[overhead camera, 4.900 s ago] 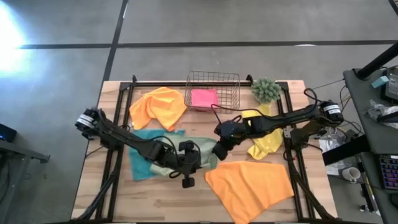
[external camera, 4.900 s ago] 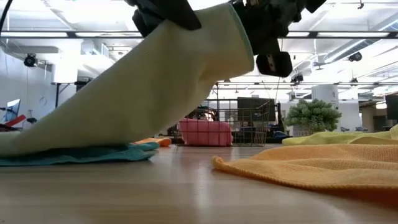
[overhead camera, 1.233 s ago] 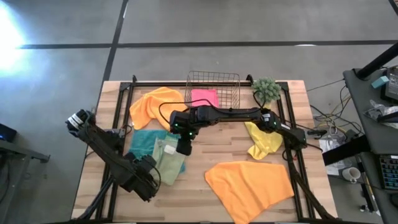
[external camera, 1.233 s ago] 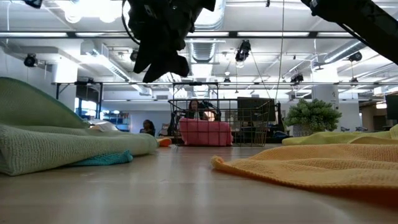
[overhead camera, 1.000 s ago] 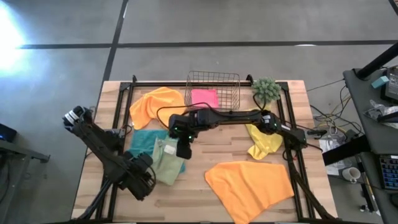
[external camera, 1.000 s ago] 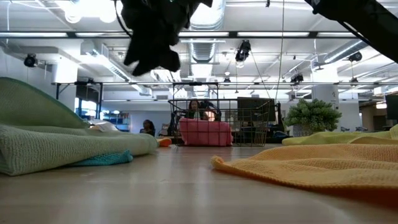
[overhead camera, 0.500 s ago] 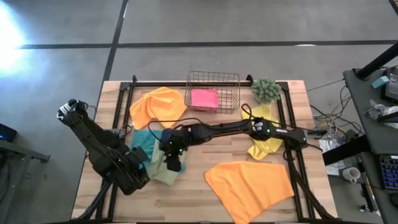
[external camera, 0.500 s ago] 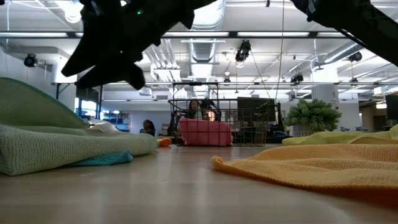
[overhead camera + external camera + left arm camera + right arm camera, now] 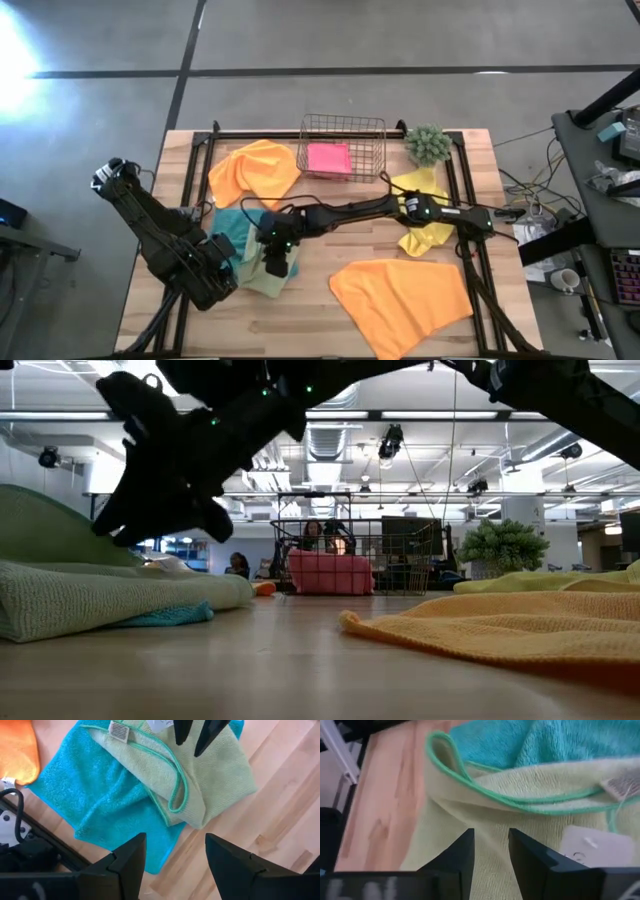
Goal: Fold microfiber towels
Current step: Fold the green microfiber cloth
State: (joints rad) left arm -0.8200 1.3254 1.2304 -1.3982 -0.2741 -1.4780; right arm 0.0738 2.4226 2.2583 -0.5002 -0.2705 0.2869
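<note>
A folded sage green towel lies on the teal towel at the table's left. My right gripper reaches across from the right and hangs just above the sage towel. Its fingers slant down with a narrow gap between them, and in the low view a strip of room shows under my right gripper. My left gripper hovers open above the teal towel's near corner. One orange towel lies far left, another near right, and a yellow towel lies on the right. A pink towel sits in the basket.
The copper wire basket stands at the far edge, with a small green plant to its right. Black frame rails run along the table's left and right sides. Bare wood shows between the sage towel and the near orange towel.
My right gripper has come down and moved toward the table's left and near edge, from the sage towel's right end to just over the sage towel. My left gripper has drawn back well toward the left edge at about the same height. The sage towel, held up off the table before, now lies folded on the teal towel; the other towels have kept still.
</note>
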